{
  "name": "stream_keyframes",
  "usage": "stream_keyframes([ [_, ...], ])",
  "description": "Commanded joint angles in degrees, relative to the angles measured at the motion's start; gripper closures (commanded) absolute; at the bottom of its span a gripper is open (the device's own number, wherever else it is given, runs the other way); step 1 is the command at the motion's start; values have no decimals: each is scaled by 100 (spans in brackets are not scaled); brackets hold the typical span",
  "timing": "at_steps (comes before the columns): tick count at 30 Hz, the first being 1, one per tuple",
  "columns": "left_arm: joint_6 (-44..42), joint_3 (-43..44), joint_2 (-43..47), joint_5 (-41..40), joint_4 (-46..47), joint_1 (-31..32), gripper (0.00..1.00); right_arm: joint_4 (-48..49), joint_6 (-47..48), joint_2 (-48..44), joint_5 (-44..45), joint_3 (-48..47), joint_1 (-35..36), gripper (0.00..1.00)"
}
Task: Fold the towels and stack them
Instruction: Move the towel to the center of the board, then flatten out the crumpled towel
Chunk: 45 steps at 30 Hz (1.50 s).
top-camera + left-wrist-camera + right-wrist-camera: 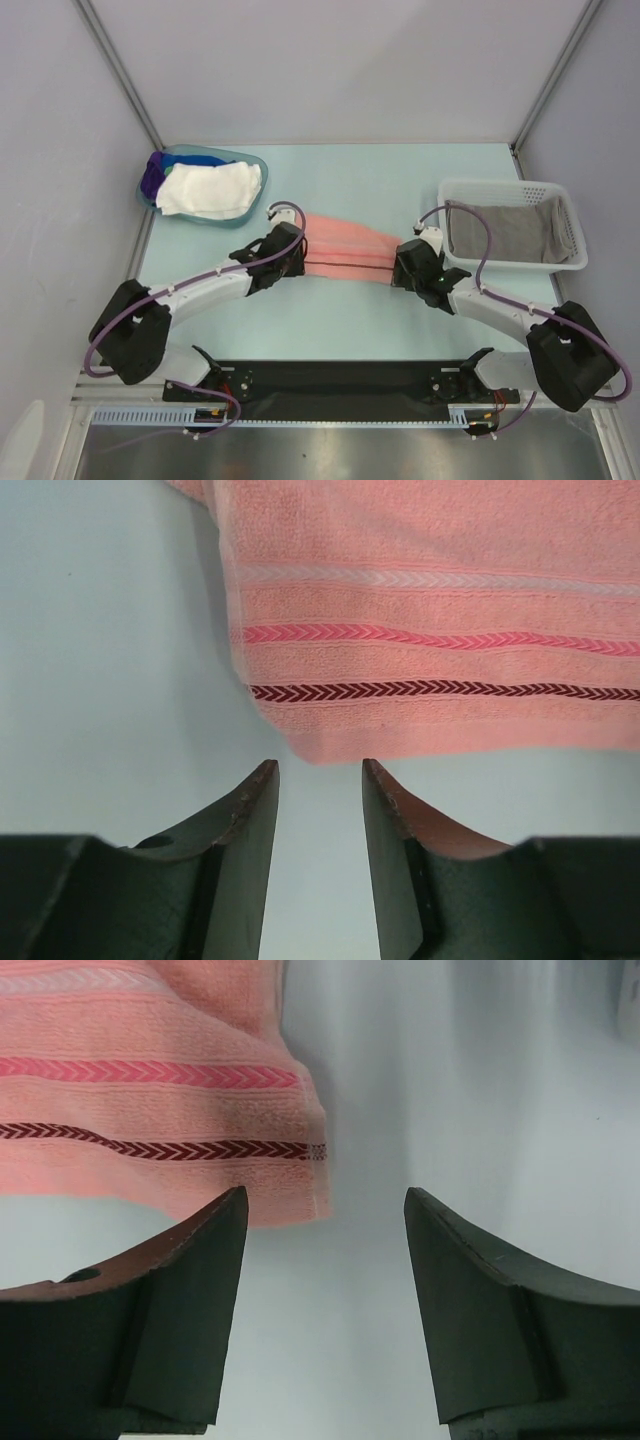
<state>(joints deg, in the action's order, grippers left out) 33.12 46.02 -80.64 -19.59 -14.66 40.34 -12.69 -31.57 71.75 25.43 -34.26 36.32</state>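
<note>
- Towel position: the salmon towel (345, 250) lies flat on the tabletop (350, 330) between your two arms. Its long side runs left to right, so each arm gets one end.
- The left gripper (320, 768) sits at the towel's left end with its fingers (245, 830) slightly parted and nothing between them. The near hem lies just beyond the tips.
- The right gripper (325, 1200) sits at the right end with its fingers (190, 1290) spread wide and also empty. The towel's near corner lies just ahead of the gap, about centred between the fingertips.
- The chevron bands (440, 690) run along the near hem. I judge both arms are lined up to pinch that edge and carry it over for a fold.
- You would likely need to shift the right gripper toward the corner first, or it may close on bare tabletop.
- The tub (143, 190) at the far left holds a white towel (212, 188), a blue towel (195, 158) and a purple towel (152, 180), loosely heaped and probably waiting their turn.
- The basket (500, 185) at the right holds a grey towel (500, 235), draped rather than neatly squared.
</note>
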Motion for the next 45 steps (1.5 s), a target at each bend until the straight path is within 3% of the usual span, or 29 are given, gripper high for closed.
stream_keyframes([
  [1,124,-14,207,149,490,-52,55,504,-226,94,-293,112,-116,32],
  [7,185,-277,242,87,648,-157,50,627,-323,173,-425,86,-142,41],
  [17,247,-735,374,333,1140,-351,49,601,-367,76,-460,113,-160,73],
  [22,212,-928,383,439,1438,-395,46,549,-323,68,-443,95,-169,71],
  [23,212,-954,348,439,1439,-430,46,531,-323,59,-399,112,-160,60],
  [26,177,-1051,260,518,1746,-518,47,609,-306,-3,-398,226,-177,44],
  [28,168,-1104,137,606,1948,-588,48,697,-306,-3,-434,271,-195,41],
  [40,177,-963,-584,1019,2643,-650,54,1093,-297,164,-522,359,-248,44],
  [45,177,-963,-505,940,2424,-650,50,1119,-297,173,-548,359,-265,62],
])
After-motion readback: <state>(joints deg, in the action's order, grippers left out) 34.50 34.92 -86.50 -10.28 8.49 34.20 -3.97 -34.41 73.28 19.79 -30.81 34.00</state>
